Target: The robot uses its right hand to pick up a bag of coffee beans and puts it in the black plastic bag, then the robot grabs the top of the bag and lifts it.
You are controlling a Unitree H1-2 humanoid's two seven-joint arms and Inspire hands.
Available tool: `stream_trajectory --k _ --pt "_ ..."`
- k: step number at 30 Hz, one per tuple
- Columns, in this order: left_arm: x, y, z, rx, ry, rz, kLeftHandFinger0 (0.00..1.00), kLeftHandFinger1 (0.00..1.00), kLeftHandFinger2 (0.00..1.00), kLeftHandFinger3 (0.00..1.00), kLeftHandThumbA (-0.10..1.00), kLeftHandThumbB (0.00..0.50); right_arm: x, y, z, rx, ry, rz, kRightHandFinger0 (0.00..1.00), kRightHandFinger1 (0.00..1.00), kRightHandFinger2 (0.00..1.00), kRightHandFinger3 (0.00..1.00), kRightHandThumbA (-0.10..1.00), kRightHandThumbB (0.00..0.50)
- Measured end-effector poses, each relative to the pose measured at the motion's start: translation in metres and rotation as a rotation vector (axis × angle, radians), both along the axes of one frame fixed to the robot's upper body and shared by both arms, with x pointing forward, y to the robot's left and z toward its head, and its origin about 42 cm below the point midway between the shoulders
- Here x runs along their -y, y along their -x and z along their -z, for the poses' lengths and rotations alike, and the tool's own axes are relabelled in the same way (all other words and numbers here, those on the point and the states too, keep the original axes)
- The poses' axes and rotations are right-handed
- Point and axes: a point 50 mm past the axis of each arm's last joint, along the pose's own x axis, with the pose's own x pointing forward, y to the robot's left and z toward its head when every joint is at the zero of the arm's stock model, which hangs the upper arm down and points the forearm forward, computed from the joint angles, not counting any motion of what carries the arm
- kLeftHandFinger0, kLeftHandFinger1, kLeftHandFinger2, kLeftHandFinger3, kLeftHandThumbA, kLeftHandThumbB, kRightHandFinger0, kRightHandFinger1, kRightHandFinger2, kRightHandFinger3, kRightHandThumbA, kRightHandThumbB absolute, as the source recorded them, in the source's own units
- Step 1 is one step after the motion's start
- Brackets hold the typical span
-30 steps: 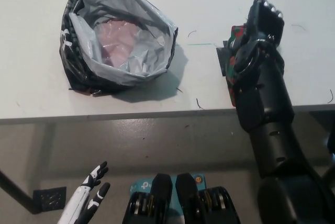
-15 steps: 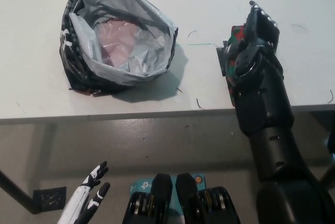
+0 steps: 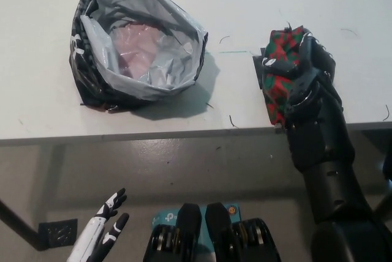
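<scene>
Two hands: only the right hand is being used; the left hand point(image 3: 104, 228) is being kept low, well below the table point(image 3: 37, 109) edge and the black plastic bag, with fingers spread and nothing held.
Black plastic bag point(image 3: 138, 41): it is being left standing open on the table, grey lining showing, mouth upward, nothing dark visible inside.
Bag of coffee beans point(image 3: 283, 69): the red-and-green packet is lying well to the right of the black plastic bag, near the table's front edge.
Right hand point(image 3: 309, 75): its fingers, held straight above the packet half a second ago, are now being curled down around it.
Meaning: the grasp is being closed, so the pick-up seems under way; lifting and carrying across to the black plastic bag are not yet done.
</scene>
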Motion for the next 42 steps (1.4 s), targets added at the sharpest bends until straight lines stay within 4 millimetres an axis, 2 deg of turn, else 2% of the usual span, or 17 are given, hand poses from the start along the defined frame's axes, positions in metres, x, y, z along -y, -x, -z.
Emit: stream_trajectory --k 8,14,15,16,17,18,20,22,23,24,25,26,27,28,29,35,42 --pt "0.000 -0.001 -0.001 0.007 -0.009 0.003 1.00 1.00 1.00 1.00 1.00 0.194 0.001 -0.001 0.013 -0.028 0.019 0.006 1.00 1.00 1.00 1.00 1.00 0.458" --pt "0.000 -0.003 -0.002 0.016 -0.014 0.006 1.00 1.00 1.00 1.00 1.00 0.193 0.002 -0.003 0.022 -0.043 0.038 0.008 1.00 1.00 1.00 1.00 0.96 0.444" --pt "0.000 -0.003 -0.002 0.017 -0.014 0.006 1.00 1.00 1.00 1.00 1.00 0.196 0.001 -0.003 0.022 -0.044 0.038 0.008 0.93 1.00 1.00 1.00 0.94 0.437" --pt "0.000 -0.004 -0.003 0.019 -0.016 0.006 1.00 1.00 1.00 1.00 1.00 0.196 -0.001 -0.004 0.022 -0.049 0.049 0.001 0.93 1.00 1.00 1.00 0.94 0.437" --pt "0.000 -0.004 -0.003 0.019 -0.016 0.006 1.00 1.00 1.00 1.00 1.00 0.211 -0.001 -0.005 0.022 -0.051 0.053 -0.001 0.67 1.00 1.00 1.00 0.79 0.448" --pt "0.000 -0.004 -0.003 0.020 -0.016 0.006 1.00 1.00 1.00 1.00 1.00 0.214 -0.003 -0.006 0.021 -0.055 0.066 -0.008 0.60 1.00 1.00 1.00 0.76 0.452" --pt "0.000 -0.004 -0.003 0.020 -0.017 0.007 1.00 1.00 1.00 1.00 1.00 0.227 -0.007 -0.009 0.020 -0.070 0.111 -0.032 0.57 0.94 1.00 1.00 0.62 0.433" --pt "0.000 -0.004 -0.003 0.019 -0.017 0.006 1.00 1.00 1.00 1.00 1.00 0.228 -0.010 -0.011 0.019 -0.083 0.142 -0.046 0.66 0.91 1.00 1.00 0.41 0.402" --pt "0.000 -0.004 -0.003 0.019 -0.017 0.006 1.00 1.00 1.00 1.00 1.00 0.229 -0.011 -0.012 0.019 -0.088 0.155 -0.054 0.67 0.88 1.00 1.00 0.37 0.399" --pt "0.000 -0.004 -0.003 0.019 -0.017 0.006 1.00 1.00 1.00 1.00 1.00 0.228 -0.013 -0.013 0.018 -0.093 0.164 -0.061 0.58 0.74 0.87 1.00 0.22 0.351" --pt "0.000 -0.004 -0.003 0.020 -0.017 0.006 1.00 1.00 1.00 1.00 1.00 0.227 -0.016 -0.014 0.017 -0.099 0.183 -0.076 0.50 0.67 0.79 1.00 0.17 0.357" --pt "0.000 -0.004 -0.003 0.020 -0.017 0.006 1.00 1.00 1.00 1.00 1.00 0.228 -0.018 -0.015 0.016 -0.104 0.193 -0.083 0.12 0.24 0.45 1.00 0.02 0.332" --pt "0.000 -0.004 -0.003 0.020 -0.017 0.006 1.00 1.00 1.00 1.00 1.00 0.229 -0.018 -0.016 0.016 -0.105 0.196 -0.086 0.00 0.02 0.23 1.00 -0.07 0.281" --pt "0.000 -0.004 -0.003 0.021 -0.018 0.006 1.00 1.00 1.00 1.00 1.00 0.229 -0.019 -0.016 0.015 -0.106 0.202 -0.089 0.00 0.02 0.23 1.00 -0.07 0.281" --pt "0.000 -0.004 -0.004 0.022 -0.018 0.006 1.00 1.00 1.00 1.00 1.00 0.235 -0.018 -0.017 0.013 -0.103 0.221 -0.092 0.00 0.00 0.19 1.00 -0.08 0.247" --pt "0.000 -0.009 -0.007 0.036 -0.020 0.008 1.00 1.00 1.00 1.00 1.00 0.230 -0.012 -0.018 0.011 -0.087 0.247 -0.087 0.00 0.00 0.11 1.00 -0.10 0.232" --pt "0.000 -0.013 -0.010 0.046 -0.023 0.011 1.00 1.00 1.00 1.00 1.00 0.229 -0.010 -0.018 0.012 -0.074 0.214 -0.077 0.00 0.05 0.18 1.00 -0.10 0.226"
